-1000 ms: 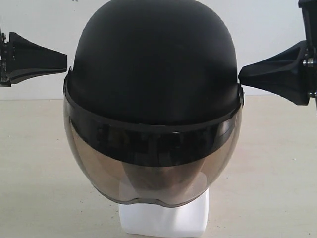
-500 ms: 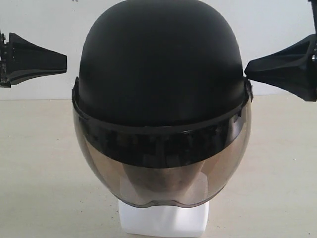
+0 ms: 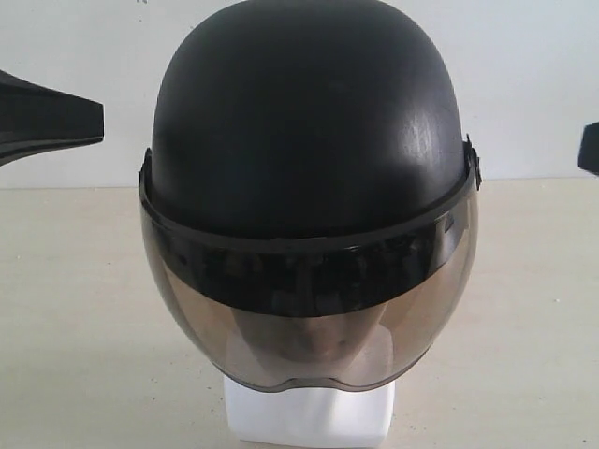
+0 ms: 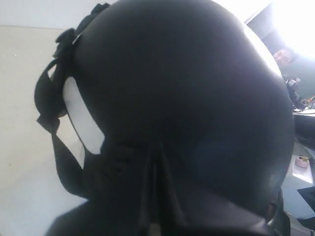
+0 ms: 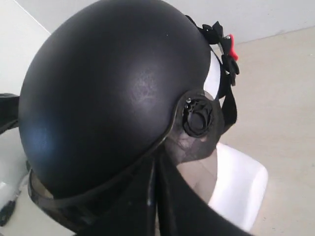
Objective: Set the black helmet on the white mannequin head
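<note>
Both seemingly pinched shut and empty, left gripper [image 3: 94, 122] and right gripper [image 3: 587, 148] stand clear of the black helmet [image 3: 309, 122]. Sitting steadily on the white mannequin head [image 3: 309, 419], it stays put on its own.

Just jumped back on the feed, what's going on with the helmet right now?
The black helmet sits on the white mannequin head, with its tinted visor down over the face and only the neck base showing below. Neither hand holds it. The left hand and right hand hang at either side, apart from the shell, both closed. The placement looks done.
</note>
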`<state>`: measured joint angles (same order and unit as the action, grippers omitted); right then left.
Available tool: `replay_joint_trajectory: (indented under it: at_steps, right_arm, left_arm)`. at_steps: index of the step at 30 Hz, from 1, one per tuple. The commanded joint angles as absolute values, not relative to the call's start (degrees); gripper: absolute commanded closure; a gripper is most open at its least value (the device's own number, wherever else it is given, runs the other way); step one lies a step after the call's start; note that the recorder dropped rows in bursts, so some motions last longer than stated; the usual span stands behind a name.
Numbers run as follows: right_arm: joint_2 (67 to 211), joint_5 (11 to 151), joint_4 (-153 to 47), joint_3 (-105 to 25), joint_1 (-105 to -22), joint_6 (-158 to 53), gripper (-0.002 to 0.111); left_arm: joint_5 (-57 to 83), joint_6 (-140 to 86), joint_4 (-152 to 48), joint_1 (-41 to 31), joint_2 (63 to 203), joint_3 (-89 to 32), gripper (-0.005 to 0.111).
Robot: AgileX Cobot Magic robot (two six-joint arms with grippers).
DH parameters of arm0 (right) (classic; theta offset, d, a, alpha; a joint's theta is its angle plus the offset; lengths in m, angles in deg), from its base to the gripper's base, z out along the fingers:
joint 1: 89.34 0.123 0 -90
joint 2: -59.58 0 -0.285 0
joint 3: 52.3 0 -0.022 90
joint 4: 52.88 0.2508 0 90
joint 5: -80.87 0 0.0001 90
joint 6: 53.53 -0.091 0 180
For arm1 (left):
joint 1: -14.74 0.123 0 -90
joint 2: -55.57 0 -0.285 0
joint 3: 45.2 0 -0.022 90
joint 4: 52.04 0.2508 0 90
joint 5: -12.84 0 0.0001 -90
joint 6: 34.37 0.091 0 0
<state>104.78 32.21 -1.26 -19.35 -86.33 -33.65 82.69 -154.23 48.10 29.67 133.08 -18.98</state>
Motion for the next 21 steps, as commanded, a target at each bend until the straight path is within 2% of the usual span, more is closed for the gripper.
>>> replay_joint_trajectory:
  at_steps: [1,10,21]
  right_arm:
    - [99.96,25.60,-6.39,-19.26,-86.14,-33.52,0.108]
    - [98.85,21.54,-6.17,-19.26,-86.14,-33.52,0.108]
    - [98.85,21.67,-6.17,-19.26,-86.14,-33.52,0.108]
  left_arm:
    - [82.81,-154.55,47.90,29.38,127.59,-13.89,0.102]
    - [82.81,-154.55,45.83,29.38,117.83,-3.45,0.102]
    - [82.81,-154.11,45.83,29.38,116.44,-2.43,0.102]
